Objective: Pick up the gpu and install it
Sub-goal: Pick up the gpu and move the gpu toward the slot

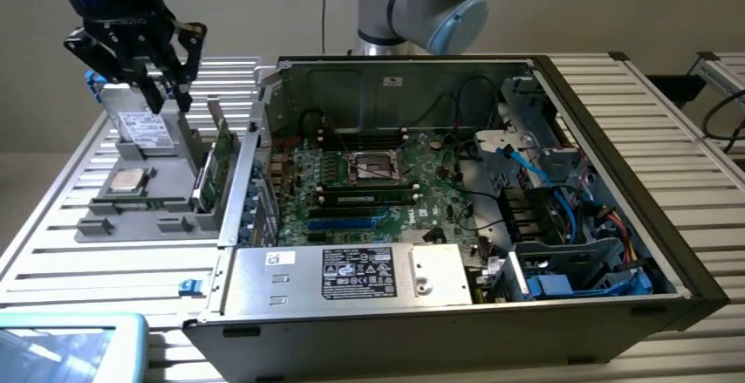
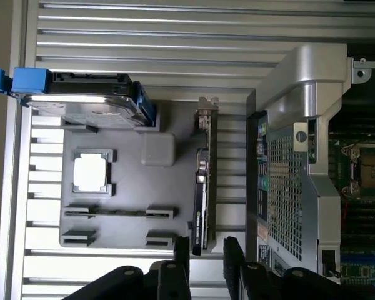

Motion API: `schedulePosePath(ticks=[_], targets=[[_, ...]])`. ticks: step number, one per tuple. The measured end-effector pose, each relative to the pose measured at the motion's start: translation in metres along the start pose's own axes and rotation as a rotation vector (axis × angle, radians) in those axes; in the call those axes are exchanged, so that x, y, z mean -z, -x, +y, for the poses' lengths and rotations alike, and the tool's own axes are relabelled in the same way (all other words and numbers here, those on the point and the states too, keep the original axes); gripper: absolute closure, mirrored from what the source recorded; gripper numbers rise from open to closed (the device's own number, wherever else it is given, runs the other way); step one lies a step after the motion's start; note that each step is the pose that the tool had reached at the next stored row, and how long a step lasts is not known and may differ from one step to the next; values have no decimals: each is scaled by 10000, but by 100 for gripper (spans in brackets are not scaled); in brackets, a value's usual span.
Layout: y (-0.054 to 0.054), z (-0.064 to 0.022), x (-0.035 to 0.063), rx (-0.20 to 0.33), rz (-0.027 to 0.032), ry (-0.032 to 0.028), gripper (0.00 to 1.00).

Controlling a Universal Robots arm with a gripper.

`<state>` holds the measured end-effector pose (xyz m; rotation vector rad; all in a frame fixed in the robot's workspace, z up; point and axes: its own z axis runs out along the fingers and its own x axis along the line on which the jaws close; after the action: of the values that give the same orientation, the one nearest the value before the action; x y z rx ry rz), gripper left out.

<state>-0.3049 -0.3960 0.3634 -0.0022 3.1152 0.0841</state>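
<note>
Gripper: fingers spread, holding nothing, hovering over the gray holder.
Gpu: on edge in the holder beside the computer case, below the finger gap, untouched.

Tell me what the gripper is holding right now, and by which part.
Nothing is held. The gripper hangs above the gray holder, fingers apart and empty; the gpu stands on edge in its slot.

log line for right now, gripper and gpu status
gripper: open, over grey holder | gpu: on edge in grey holder, not held | pc case: open, gpu not installed
</note>
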Motion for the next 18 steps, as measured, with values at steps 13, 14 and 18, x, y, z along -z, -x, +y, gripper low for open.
schedulePosePath(ticks=[13, 14, 18], targets=[[-6, 52, -240, -304, -16, 12, 56], [-6, 56, -258, -310, -17, 13, 56], [-8, 66, -331, -318, -16, 12, 56]])
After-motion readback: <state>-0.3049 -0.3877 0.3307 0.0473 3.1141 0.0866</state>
